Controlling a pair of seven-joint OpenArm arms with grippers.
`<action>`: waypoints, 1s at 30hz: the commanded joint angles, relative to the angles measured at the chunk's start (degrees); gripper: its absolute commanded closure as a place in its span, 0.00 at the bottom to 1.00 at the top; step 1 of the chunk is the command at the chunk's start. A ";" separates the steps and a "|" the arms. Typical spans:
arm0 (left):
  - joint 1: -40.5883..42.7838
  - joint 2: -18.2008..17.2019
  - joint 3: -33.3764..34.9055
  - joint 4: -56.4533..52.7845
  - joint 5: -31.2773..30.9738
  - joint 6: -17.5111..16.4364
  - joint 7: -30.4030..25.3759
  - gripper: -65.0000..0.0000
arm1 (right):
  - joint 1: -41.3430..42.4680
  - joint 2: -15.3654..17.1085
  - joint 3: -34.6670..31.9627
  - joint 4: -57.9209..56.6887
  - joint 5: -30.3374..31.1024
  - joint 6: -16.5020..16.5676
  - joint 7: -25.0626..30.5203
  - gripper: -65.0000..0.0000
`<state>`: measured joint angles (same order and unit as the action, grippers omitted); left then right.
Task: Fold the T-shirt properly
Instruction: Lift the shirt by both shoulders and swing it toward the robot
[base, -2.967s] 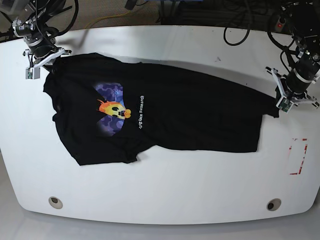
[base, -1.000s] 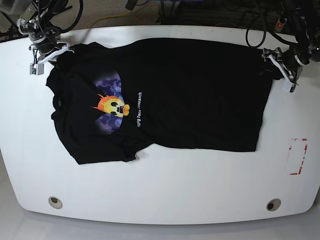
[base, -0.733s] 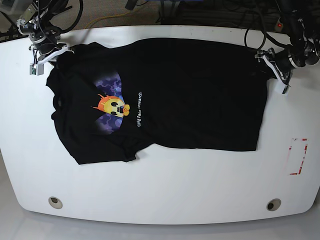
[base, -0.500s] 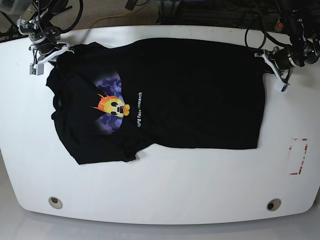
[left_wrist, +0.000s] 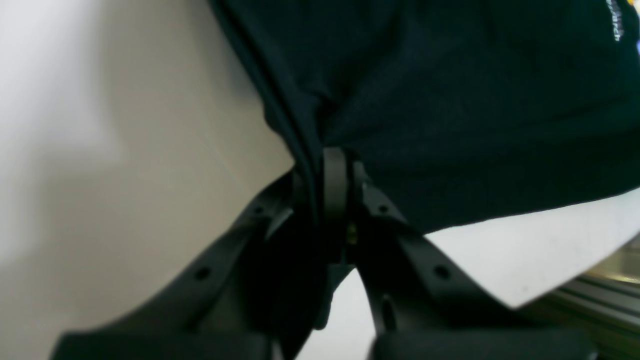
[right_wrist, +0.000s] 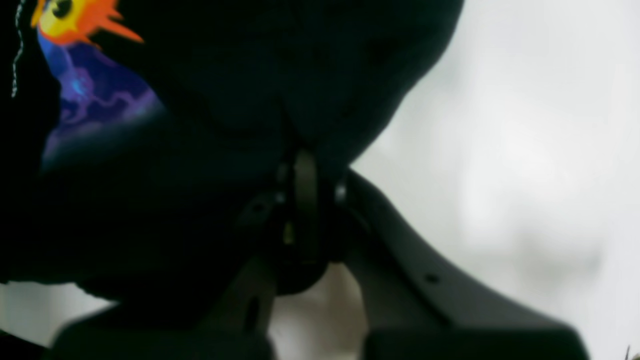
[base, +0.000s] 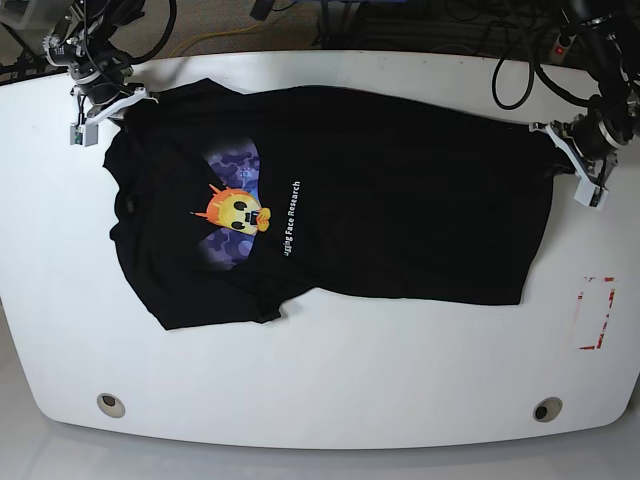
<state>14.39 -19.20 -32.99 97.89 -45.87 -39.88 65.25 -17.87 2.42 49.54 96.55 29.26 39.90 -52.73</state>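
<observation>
The black T-shirt (base: 380, 190) is spread out over the white table (base: 330, 370), its far edge held up by both grippers, print up, with the orange-yellow smiley face (base: 238, 212) toward the left. My left gripper (base: 572, 158) is shut on the shirt's far-right hem corner; in the left wrist view the black cloth (left_wrist: 450, 100) is pinched between the closed fingers (left_wrist: 334, 185). My right gripper (base: 108, 100) is shut on the far-left shoulder corner; in the right wrist view the cloth (right_wrist: 280, 75) bunches into the closed gripper (right_wrist: 305, 175), with the print (right_wrist: 75, 30) at upper left.
A red-outlined rectangle (base: 596, 312) is marked on the table at the right. Two round holes (base: 111, 404) (base: 547, 409) sit near the front edge. Cables (base: 510, 70) lie beyond the table's back edge.
My left gripper closed on the right hem corner and pulled it outward to the right. The whole shirt shifted slightly right and stretched flatter; the right gripper stayed shut on its corner.
</observation>
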 joint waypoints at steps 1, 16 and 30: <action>-0.72 -0.89 -0.46 6.69 -1.30 -0.12 -1.03 0.99 | 0.77 1.15 0.26 2.04 0.77 0.10 1.70 1.00; -16.02 -4.67 3.59 14.60 -0.42 3.61 -0.59 0.99 | 13.43 9.23 -11.08 5.47 0.33 0.10 1.70 1.00; -34.13 -4.49 6.66 14.42 11.19 3.70 2.22 0.99 | 33.82 18.82 -21.80 -2.53 0.33 -0.38 -0.15 1.00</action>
<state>-16.97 -22.72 -25.98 111.57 -35.42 -36.45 66.98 12.88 19.05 28.08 94.45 28.53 39.77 -54.24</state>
